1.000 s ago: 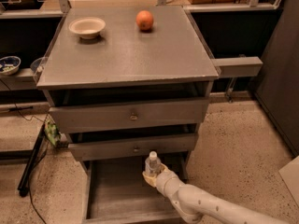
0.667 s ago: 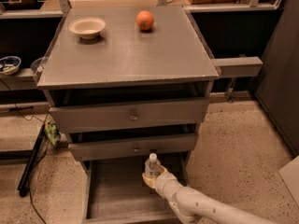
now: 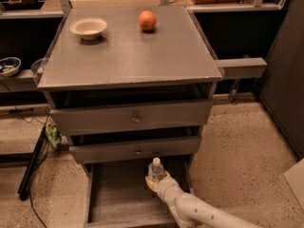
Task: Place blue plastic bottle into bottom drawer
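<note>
The blue plastic bottle stands upright, white cap on top, inside the open bottom drawer, toward its back right, just in front of the middle drawer's face. My gripper is at the end of the white arm that comes in from the lower right, and it sits low around the bottle's body. The bottle's lower part is hidden behind the gripper.
The grey cabinet top carries a cream bowl at the back left and an orange at the back middle. Two knobbed drawers above are slightly open. A speckled floor lies to the right. Cables and a black stand leg lie left.
The arm and bottle have shifted slightly lower into the bottom drawer; the bottle stays upright.
</note>
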`<state>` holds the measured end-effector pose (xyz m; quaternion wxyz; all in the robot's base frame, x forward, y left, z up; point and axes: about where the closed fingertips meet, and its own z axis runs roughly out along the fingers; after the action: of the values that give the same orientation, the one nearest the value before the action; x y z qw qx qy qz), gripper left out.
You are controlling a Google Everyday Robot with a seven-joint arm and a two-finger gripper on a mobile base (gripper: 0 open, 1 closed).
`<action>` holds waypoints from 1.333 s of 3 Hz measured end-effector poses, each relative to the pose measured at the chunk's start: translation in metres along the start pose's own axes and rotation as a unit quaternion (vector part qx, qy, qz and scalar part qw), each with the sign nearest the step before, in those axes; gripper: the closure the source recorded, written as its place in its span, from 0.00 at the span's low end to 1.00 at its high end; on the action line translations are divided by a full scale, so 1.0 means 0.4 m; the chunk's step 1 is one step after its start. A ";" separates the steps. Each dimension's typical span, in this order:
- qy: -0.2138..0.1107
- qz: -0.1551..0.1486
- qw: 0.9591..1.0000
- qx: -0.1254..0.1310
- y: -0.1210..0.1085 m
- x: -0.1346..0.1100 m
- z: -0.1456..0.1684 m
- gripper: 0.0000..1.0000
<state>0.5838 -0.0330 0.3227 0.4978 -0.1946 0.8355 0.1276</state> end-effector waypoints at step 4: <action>0.000 0.017 0.999 0.046 -0.039 0.076 0.047 1.00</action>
<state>0.5926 -0.0454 0.2866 0.5037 -0.1576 0.8438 0.0973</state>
